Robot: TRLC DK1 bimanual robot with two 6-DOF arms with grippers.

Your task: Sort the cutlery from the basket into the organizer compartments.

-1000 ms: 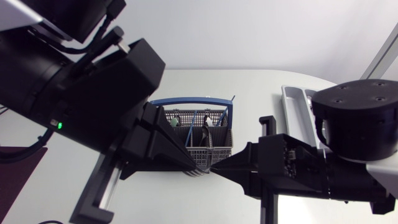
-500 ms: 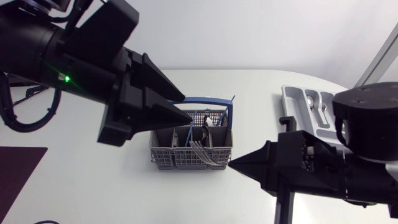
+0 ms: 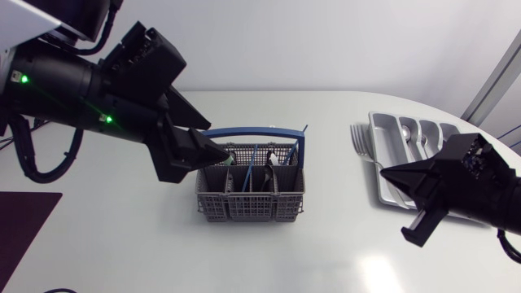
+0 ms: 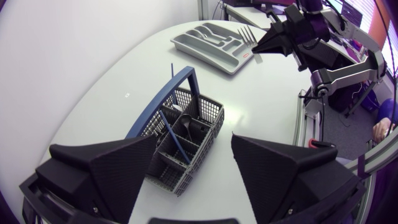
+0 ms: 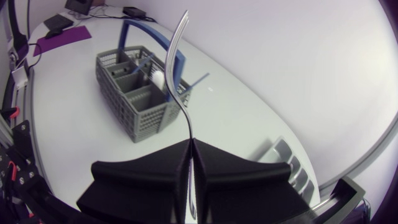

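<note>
The grey wire basket (image 3: 252,194) with a blue handle stands mid-table and holds a spoon (image 4: 187,121) and a blue-handled piece. My left gripper (image 3: 216,151) hovers open over the basket's back left corner; in its wrist view the basket (image 4: 186,140) lies below, between the spread fingers (image 4: 106,168). My right gripper (image 3: 384,172) is shut on a metal fork (image 3: 360,140), whose tines point away at the left edge of the grey organizer (image 3: 389,159). The right wrist view shows the fork (image 5: 177,56) sticking out of the shut gripper (image 5: 191,142).
Spoons (image 3: 417,137) lie in the organizer's back compartments. The organizer (image 4: 211,45) sits near the table's right edge. A dark purple mat (image 3: 20,224) lies at the left edge. White tabletop shows between basket and organizer.
The left gripper let go of the fork, opened and drew back to the left. The right gripper carried the fork from the basket's front to the right, up to the organizer.
</note>
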